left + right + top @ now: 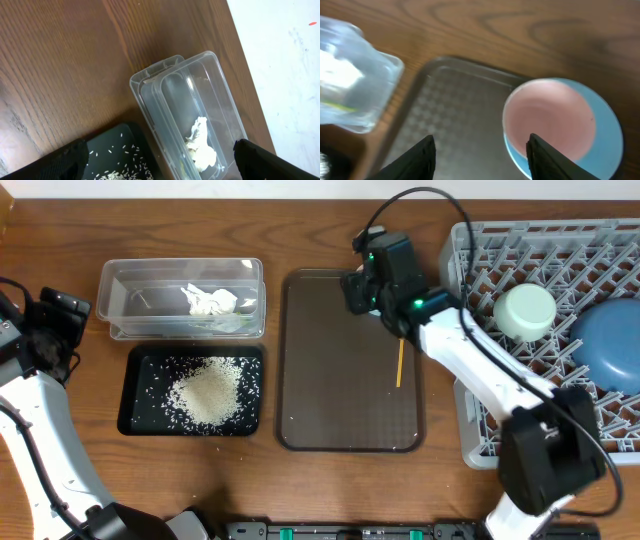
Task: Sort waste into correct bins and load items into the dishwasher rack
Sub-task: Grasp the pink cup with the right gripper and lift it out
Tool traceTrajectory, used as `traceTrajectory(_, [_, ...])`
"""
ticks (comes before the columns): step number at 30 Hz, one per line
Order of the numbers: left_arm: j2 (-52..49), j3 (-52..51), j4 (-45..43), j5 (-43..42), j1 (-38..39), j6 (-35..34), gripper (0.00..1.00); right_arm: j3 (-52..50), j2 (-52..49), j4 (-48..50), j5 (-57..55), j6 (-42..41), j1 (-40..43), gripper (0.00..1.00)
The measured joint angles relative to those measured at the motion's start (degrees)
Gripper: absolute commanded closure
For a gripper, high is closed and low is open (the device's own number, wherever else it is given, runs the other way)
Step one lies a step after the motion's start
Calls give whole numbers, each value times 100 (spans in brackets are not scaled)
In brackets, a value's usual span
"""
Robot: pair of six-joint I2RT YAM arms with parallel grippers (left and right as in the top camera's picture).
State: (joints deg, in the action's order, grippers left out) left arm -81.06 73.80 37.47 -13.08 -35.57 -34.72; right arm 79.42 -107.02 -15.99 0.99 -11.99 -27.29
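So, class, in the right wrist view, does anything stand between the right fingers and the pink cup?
Nothing visible does. The pink cup sits inside the light-blue bowl on the brown tray, its top uncovered. One of the right fingers overlaps its near edge in view.

dark-blue bowl (612,345) cut by right edge, clear tub (350,85) blurred, cropped

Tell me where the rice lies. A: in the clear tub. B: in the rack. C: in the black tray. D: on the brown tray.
C: the rice is heaped in the black tray, while the clear tub next to it holds a paper scrap.
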Motion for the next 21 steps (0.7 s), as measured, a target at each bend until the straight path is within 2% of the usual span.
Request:
traceTrajectory(7, [0, 0, -2, 0, 0, 0, 5, 2, -625, 33, -125, 216, 33, 43])
traceTrajectory(9, [0, 0, 0, 0, 0, 0, 5, 2, -662, 44, -146, 299, 33, 46])
traceTrajectory(16, [0, 0, -2, 0, 0, 0, 5, 2, -664, -76, -439, 487, 33, 71])
traceTrajectory(21, [0, 0, -2, 2, 0, 0, 5, 2, -664, -138, -601, 525, 33, 94])
